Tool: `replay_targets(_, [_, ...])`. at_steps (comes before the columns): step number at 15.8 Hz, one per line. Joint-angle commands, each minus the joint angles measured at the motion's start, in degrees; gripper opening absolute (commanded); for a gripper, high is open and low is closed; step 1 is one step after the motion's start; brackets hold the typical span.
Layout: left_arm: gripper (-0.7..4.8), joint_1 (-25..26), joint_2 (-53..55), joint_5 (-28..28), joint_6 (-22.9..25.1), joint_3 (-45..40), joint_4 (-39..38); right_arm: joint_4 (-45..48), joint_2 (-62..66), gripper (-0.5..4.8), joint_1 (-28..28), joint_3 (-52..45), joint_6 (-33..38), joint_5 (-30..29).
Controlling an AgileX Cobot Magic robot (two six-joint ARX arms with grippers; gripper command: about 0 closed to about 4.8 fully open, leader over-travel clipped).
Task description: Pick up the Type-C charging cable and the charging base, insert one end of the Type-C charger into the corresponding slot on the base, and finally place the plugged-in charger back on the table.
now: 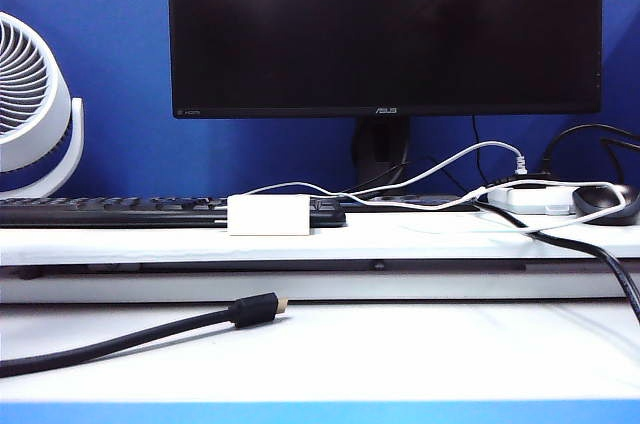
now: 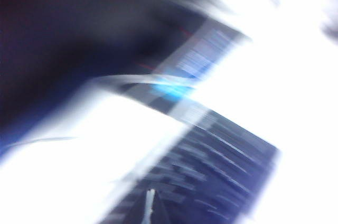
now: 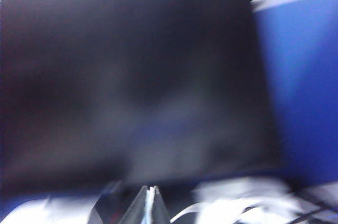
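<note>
The off-white charging base (image 1: 268, 214) stands on the white table (image 1: 420, 237) in front of the keyboard. A thin white Type-C charging cable (image 1: 290, 185) trails from behind the base toward the right; I cannot make out its plug end. Part of my left arm shows at the top left of the exterior view. The left wrist view is badly blurred: my left gripper (image 2: 150, 205) has its tips pressed together, empty, above the keyboard (image 2: 222, 155) and a white blur. In the smeared right wrist view my right gripper (image 3: 151, 195) is shut and empty, facing the dark monitor (image 3: 132, 76).
A thick black cable with a gold-tipped plug (image 1: 255, 310) lies across the front surface. Behind stand a monitor (image 1: 385, 29), a black keyboard (image 1: 110, 210), a white fan (image 1: 30, 104), a white power strip (image 1: 530, 199), a mouse (image 1: 607, 202) and more tangled cables at right.
</note>
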Motion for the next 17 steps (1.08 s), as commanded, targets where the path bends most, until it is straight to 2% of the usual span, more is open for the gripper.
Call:
replay_targets(1, [-0.04, -8.3, 5.1, -1.9, 5.8, 0.3, -7.0, 0.6, 5.6, -0.01, 4.3, 2.9, -0.3, -5.4])
replay_targets(2, [0.18, -10.4, 6.4, -1.9, 7.8, 0.3, -8.1, 0.5, 6.6, -0.01, 5.2, 2.9, -1.4, -7.1])
replay_targets(3, [2.11, -12.7, 7.9, -2.1, 13.0, 0.3, -9.8, 0.3, 8.2, -0.01, 7.3, 2.9, -3.5, -11.2])
replay_targets(4, [4.79, -15.4, 9.6, -2.3, 18.0, 0.3, -11.0, -0.3, 9.6, -0.01, 10.3, 2.8, -4.9, -12.2])
replay_targets(8, [4.79, -17.3, 14.1, -4.8, 24.0, 0.3, -13.7, -3.1, 10.5, -0.01, 14.1, 2.8, -6.3, -12.5])
replay_targets(12, [4.78, -17.3, 17.6, -5.0, 24.3, 0.3, -13.9, -3.3, 10.8, -0.01, 14.2, 2.8, -7.2, -12.7])
replay_targets(13, [4.56, -17.4, 18.8, -5.1, 24.3, 0.3, -13.6, -3.4, 10.8, -0.01, 14.1, 2.8, -7.2, -12.5])
replay_targets(15, [4.51, -17.3, 21.0, -7.7, 24.3, 0.3, -12.9, -3.4, 10.9, -0.01, 14.2, 2.8, -7.2, -12.9])
replay_targets(17, [4.25, -17.1, 22.4, -7.8, 24.3, 0.3, -12.0, -4.3, 11.1, -0.01, 14.2, 2.8, -7.2, -13.0])
